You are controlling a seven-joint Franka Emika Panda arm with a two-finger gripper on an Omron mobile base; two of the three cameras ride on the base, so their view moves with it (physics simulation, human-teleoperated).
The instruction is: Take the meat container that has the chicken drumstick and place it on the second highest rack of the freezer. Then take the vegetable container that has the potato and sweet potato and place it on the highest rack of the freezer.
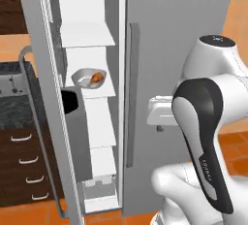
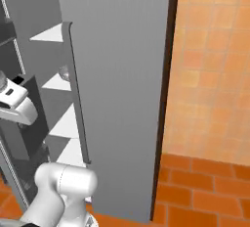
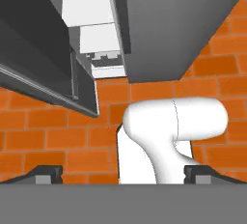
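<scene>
The meat container (image 1: 89, 77) is a shallow grey bowl holding an orange-brown chicken drumstick (image 1: 97, 77). It rests on a white rack (image 1: 99, 90) inside the open freezer, the second rack down among those showing. My hand (image 1: 161, 110) hangs to the right of it, in front of the closed grey door and apart from the bowl. In the hand view my gripper (image 3: 124, 175) points down at the orange brick floor, open, with nothing between its fingertips (image 3: 48, 174). The vegetable container is out of view.
The freezer door (image 1: 46, 98) stands open on the left, with a dark bin (image 1: 72, 103) on its inner side. A long vertical handle (image 1: 131, 93) runs down the closed grey door (image 2: 117, 74). Dark drawers (image 1: 24, 161) stand at the far left.
</scene>
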